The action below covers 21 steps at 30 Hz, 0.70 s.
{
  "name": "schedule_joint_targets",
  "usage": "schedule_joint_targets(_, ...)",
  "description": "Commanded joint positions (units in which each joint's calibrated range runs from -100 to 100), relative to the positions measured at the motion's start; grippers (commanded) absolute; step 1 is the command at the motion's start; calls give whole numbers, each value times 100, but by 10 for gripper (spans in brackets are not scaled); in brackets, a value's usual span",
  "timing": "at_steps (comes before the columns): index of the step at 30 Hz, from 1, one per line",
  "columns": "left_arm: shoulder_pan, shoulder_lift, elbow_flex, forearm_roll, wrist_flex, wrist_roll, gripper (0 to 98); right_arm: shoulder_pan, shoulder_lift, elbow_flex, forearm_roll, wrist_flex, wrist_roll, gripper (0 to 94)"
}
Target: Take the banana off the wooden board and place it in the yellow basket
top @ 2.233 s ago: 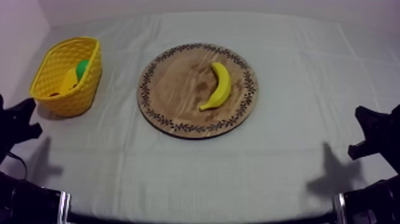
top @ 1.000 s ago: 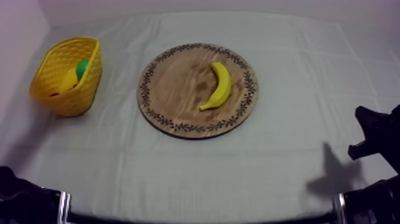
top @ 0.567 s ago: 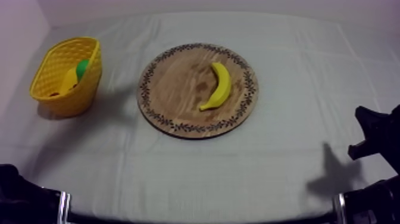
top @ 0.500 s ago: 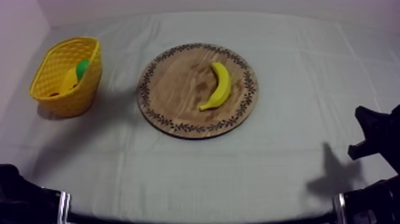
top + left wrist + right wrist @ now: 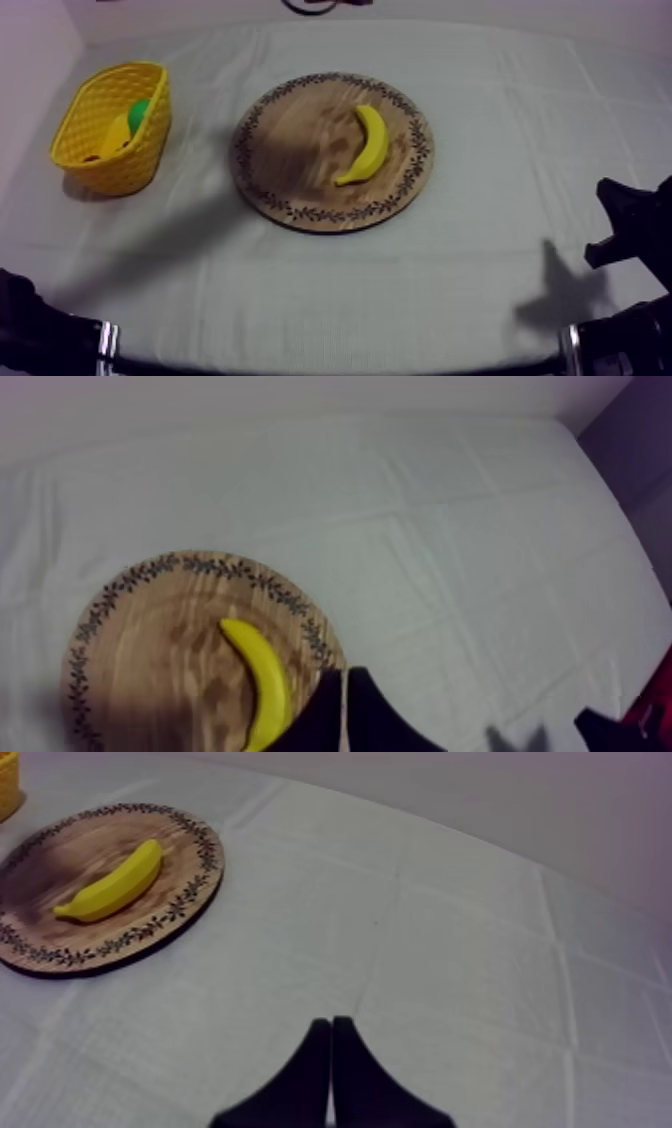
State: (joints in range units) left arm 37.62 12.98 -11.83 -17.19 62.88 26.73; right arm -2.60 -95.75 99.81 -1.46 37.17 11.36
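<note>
Banana, yellow curved toy point(image 5: 366, 145): it lay on the right half of the round wooden board with the patterned rim point(image 5: 290, 150), touched by nothing. It was well apart from the yellow woven basket point(image 5: 125, 165) at the table's left side.

Step, as judged: approach only, with the grasp not begun.

Your left gripper point(image 5: 343, 674) hung above the board's edge, high over the table. Its two black fingers were pressed together into a narrow wedge, clenched on nothing.

Your right gripper point(image 5: 330, 1022) was likewise closed on nothing. It sat over bare grey-white cloth point(image 5: 450, 952), well off the board.

Next move, as judged:
- Part the left fingers before descending.
- Centre them over the banana's middle and turn them to straddle its narrow width.
- Lower and close.
- Carry the banana left to the basket.

Containers:
- The basket already held a yellowish piece point(image 5: 118, 133) and a green piece point(image 5: 138, 112) against its right wall. You could not tell their kinds.
- The space beside them looked sufficient for the banana.
- The board carried the banana alone.
</note>
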Motion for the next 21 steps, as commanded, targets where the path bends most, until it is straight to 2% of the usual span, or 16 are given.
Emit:
schedule_joint_targets(1,3,406,-492,34,220,113,0,0,0,-3,2,0,-1,3)
schedule_joint_targets(6,-11,886,-982,42,472,234,0,0,0,-3,2,0,-1,3)
schedule_joint_targets(11,-56,1079,-984,-29,369,280,9,0,0,-3,2,0,-1,3)
schedule_joint_targets(16,-81,1119,-970,7,522,193,453,0,0,-3,2,0,-1,3)
schedule_joint_targets(18,-88,1124,-1008,24,642,180,554,0,0,-3,2,0,-1,3)
schedule_joint_targets(21,-101,1118,-1035,53,776,148,633,0,0,-3,2,0,-1,3)
